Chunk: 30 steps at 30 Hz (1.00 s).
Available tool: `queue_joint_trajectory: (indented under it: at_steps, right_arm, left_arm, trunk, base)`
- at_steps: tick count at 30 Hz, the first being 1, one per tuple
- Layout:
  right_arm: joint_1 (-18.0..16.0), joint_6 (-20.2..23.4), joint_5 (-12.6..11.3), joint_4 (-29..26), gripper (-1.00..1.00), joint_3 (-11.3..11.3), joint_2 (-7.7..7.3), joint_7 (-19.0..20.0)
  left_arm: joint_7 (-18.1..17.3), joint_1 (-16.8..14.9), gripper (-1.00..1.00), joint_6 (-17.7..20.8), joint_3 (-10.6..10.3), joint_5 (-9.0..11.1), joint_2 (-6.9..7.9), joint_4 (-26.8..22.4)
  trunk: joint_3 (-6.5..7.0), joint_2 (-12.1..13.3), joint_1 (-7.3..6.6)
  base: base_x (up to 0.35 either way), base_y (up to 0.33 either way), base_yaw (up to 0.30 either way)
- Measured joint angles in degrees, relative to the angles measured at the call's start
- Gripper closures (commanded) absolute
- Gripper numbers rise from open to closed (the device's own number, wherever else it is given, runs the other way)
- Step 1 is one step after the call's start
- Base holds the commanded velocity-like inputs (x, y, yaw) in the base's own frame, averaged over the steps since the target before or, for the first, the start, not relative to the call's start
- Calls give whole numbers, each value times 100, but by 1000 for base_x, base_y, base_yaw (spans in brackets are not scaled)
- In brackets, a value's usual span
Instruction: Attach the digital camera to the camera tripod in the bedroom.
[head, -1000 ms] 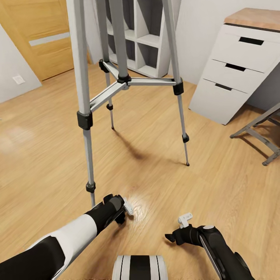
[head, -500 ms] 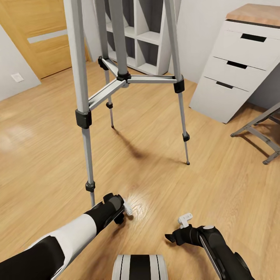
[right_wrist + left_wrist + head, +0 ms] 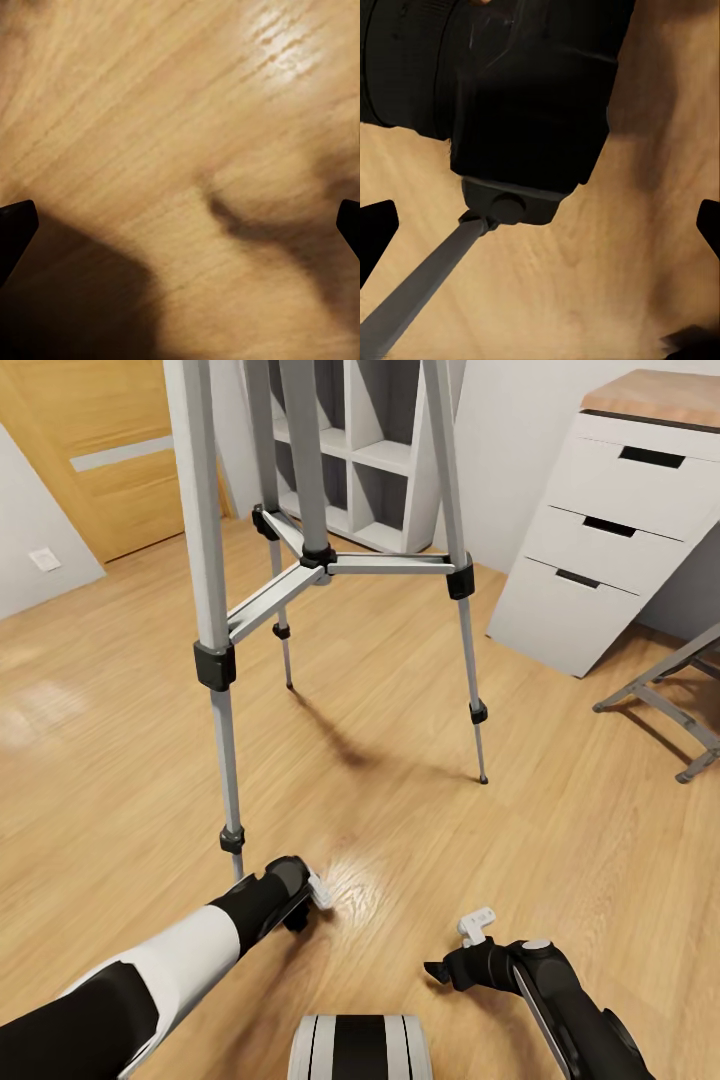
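Standing on the wooden plank floor (image 3: 120, 760), the camera tripod (image 3: 300, 560) fills the near left and centre of the head view, its head out of frame above. Its silver-grey legs look thin and telescopic, so I judge it light, stiff and easy to tip; any steadying hold belongs high on a leg near a black collar (image 3: 213, 665) or at the centre braces (image 3: 320, 565), not on the narrow lower sections.

In the left wrist view a chunky black body with a lens barrel, apparently the digital camera (image 3: 510, 82), lies on the floor with a grey leg (image 3: 420, 289) running below it. It looks rigid, smooth-sided and fairly fragile; whether the left gripper (image 3: 315, 888) is gripping it I cannot tell. The right gripper (image 3: 180, 225) has its jaws spread apart over bare floor.

Compared with a second ago, the left forearm has moved slightly left. The whole view has also shifted a little, so the camera moved; the tripod and white drawer unit (image 3: 600, 530) stay put.
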Motion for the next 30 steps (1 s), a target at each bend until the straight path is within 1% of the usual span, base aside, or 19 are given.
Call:
queue_joint_trajectory:
  at_steps: [4, 10, 30]
  right_arm:
    - [3, 0, 0, 0, -100, 0, 3, 2]
    - [1, 0, 0, 0, -100, 0, 0, 4]
    - [0, 0, 0, 0, -100, 0, 7, -1]
  left_arm:
    - [2, -11, -100, -1, 9, 1, 48, -2]
    - [3, -39, -100, -1, 16, 2, 76, -3]
    - [7, -167, -100, -11, 10, 2, 92, -15]
  trunk:
    - [0, 0, 0]
    - [0, 0, 0]
    - [0, 0, 0]
  base:
    - [0, 0, 0]
    - [0, 0, 0]
    - [0, 0, 0]
